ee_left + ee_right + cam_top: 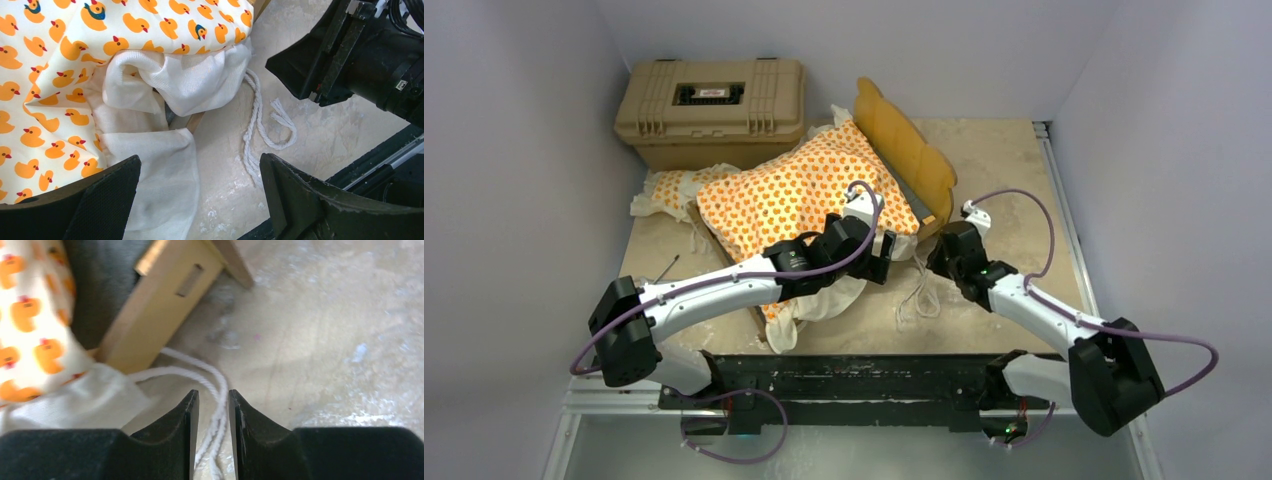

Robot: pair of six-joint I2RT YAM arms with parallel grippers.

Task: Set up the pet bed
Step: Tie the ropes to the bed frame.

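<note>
right wrist: right pincer [213, 396] narrowly ajar astride the white cord [200, 371] (left pincer [200, 161] wide, empty, over mattress cushion [50, 75])

No text legible to me. White label [711, 93] on tan case [654, 115] lid blurred; tiny sticker [400, 85] on my right arm [370, 55] unreadable.

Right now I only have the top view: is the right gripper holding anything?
Observer: Its wrist view shows the right gripper with jaws slightly apart and a white cord running through the gap; it doesn't look pinched.
Operator: And the left gripper?
Observer: The left gripper is wide open above the ruffle, holding nothing.
Operator: Is any frame visible there?
Observer: Yes, a sliver of the wood frame pokes out from under the ruffle.
</note>
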